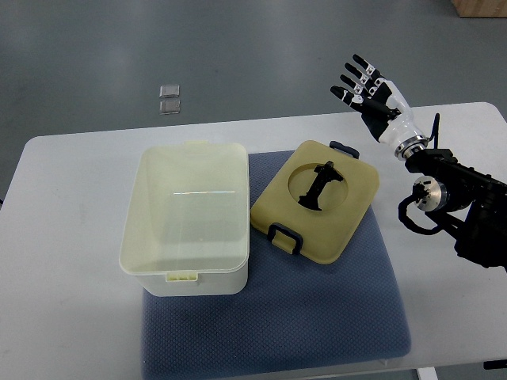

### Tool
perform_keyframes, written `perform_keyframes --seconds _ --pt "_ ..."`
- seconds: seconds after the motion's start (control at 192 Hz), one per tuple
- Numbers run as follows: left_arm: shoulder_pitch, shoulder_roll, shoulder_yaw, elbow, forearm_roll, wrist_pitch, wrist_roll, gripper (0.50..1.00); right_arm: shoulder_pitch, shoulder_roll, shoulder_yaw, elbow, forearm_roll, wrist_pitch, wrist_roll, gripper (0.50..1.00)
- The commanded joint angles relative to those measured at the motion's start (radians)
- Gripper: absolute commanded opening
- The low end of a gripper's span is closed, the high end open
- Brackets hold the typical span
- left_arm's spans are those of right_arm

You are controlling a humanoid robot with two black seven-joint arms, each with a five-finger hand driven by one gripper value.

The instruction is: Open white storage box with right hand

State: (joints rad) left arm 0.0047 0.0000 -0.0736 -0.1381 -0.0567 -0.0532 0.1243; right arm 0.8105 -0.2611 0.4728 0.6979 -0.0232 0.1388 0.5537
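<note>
The white storage box (188, 218) stands on the left part of a blue mat (317, 309), with no lid on it and nothing inside. Its cream lid (317, 198), with a black handle in a round recess and black clips at two edges, lies flat on the mat just right of the box, tilted askew. My right hand (368, 91) is raised beyond the table's far edge, above and to the right of the lid, with fingers spread and holding nothing. Its arm (451, 198) comes in from the right edge.
The white table (71, 237) carries the mat. Two small clear squares (168, 98) lie on the grey floor beyond the table's far edge. A brown box corner (479, 6) shows at the top right.
</note>
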Motion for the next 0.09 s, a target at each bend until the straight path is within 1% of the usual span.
perform_keyframes --seconds 0.0,0.083 --pt "0.000 0.000 0.000 0.000 0.000 -0.001 0.000 1.000 -0.008 0.002 0.020 0.000 -0.003 0.001 0.000 0.930" --pt "0.000 0.000 0.000 0.000 0.000 0.001 0.000 1.000 -0.010 0.002 0.020 0.000 -0.003 0.001 0.000 0.930"
